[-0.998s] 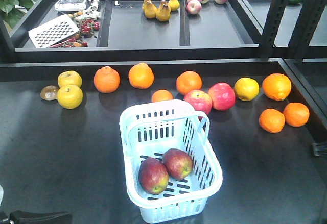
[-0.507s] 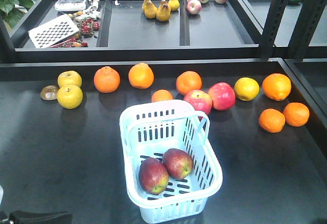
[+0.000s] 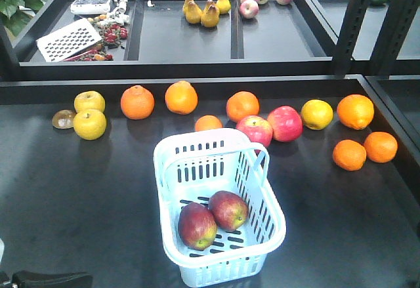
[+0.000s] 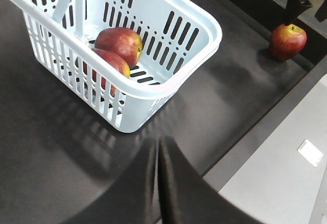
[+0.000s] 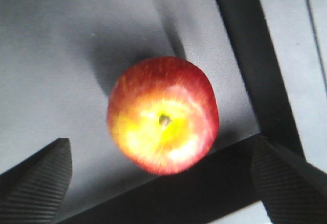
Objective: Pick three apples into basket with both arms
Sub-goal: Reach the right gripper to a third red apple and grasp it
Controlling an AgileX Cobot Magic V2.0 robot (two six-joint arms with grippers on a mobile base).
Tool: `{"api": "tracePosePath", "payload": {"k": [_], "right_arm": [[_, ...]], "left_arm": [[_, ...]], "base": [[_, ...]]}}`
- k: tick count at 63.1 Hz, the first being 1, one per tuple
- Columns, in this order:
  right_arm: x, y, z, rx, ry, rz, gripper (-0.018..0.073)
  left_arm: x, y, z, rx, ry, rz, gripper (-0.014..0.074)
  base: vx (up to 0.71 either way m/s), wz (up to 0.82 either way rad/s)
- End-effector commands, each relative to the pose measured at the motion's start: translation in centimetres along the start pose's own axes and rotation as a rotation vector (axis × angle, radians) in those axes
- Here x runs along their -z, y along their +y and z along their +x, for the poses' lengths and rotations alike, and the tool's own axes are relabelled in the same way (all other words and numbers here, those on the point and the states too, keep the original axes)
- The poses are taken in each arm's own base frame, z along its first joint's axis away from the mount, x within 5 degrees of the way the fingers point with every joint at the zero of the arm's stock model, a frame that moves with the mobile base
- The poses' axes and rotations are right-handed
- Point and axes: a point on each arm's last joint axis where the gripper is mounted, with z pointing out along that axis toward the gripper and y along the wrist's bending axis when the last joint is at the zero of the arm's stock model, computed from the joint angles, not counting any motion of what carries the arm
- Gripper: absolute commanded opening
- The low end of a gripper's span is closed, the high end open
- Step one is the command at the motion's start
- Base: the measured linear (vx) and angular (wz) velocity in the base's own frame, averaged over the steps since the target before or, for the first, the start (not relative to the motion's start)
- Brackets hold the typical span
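Third apple (image 5: 163,116): on worktop (image 5: 51,55) by its edge, stem up | right pincer (image 5: 163,183): wide, straddling it, apart | left pincer (image 4: 158,183): closed, empty | basket (image 3: 275,226): two apples (image 3: 211,218), long axis front-to-back.

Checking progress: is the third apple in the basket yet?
Out. The third apple sits on the table, apart from the basket.

We see oranges (image 3: 137,102), yellow fruit (image 3: 89,124), pink-red apples (image 3: 284,123) on the desk (image 3: 79,189); behind, pears (image 3: 210,14), perhaps a grater (image 3: 69,39).
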Motion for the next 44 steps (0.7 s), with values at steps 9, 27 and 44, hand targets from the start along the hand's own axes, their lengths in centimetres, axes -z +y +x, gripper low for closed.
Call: {"api": "tracePosePath", "payload": {"k": [9,27,44], "right_arm": [[-0.9,-0.2,-1.1,0.005,-0.025,0.012,0.0662],[-3.0,0.1,-1.8,0.030,-0.018,0.011,0.0650],[-4.0,0.3,-2.0,0.038,-0.014,0.007,0.0573]], "left_arm": [[0.3,-0.1,-1.2,0.022,-0.069,-0.005,-0.0006],[0.3,-0.1,-1.2,0.022,-0.069,-0.005,-0.0006],[0.3,-0.1,-1.2,0.022,-0.069,-0.005,-0.0006]], "base": [[0.00,0.00],[0.00,0.00],[0.00,0.00]]}}
